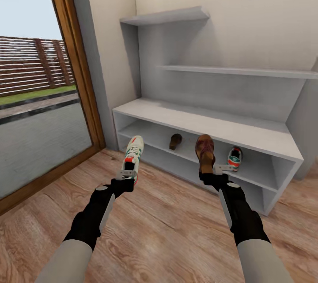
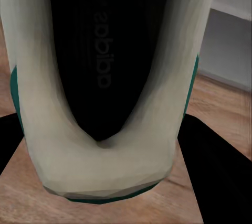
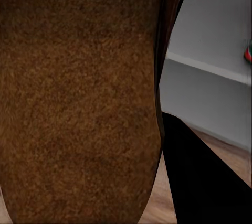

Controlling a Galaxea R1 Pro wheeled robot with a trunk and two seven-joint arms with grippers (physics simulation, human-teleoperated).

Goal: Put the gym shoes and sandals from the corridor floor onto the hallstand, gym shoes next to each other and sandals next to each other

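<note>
Roughly half done by the look of it: one sneaker (image 1: 234, 158) and one sandal (image 1: 175, 141) are already parked on the upper open shelf row of the shoe rack (image 1: 207, 122), well apart from each other. The other two shoes are carried in the air in front of the rack, so nothing is left on the wood floor (image 1: 168, 225) as far as can be seen. The left gripper (image 1: 128, 173) is clamped on the second sneaker (image 1: 133, 156) at its heel end, long axis pointed away from the robot toward the shelves, toe tipped upward. The right gripper (image 1: 215, 170) is closed on the second sandal (image 1: 205, 151), held the same way, toe toward the rack. Both are yet to be set down beside their partners, and the pairs probably need regrouping
</note>
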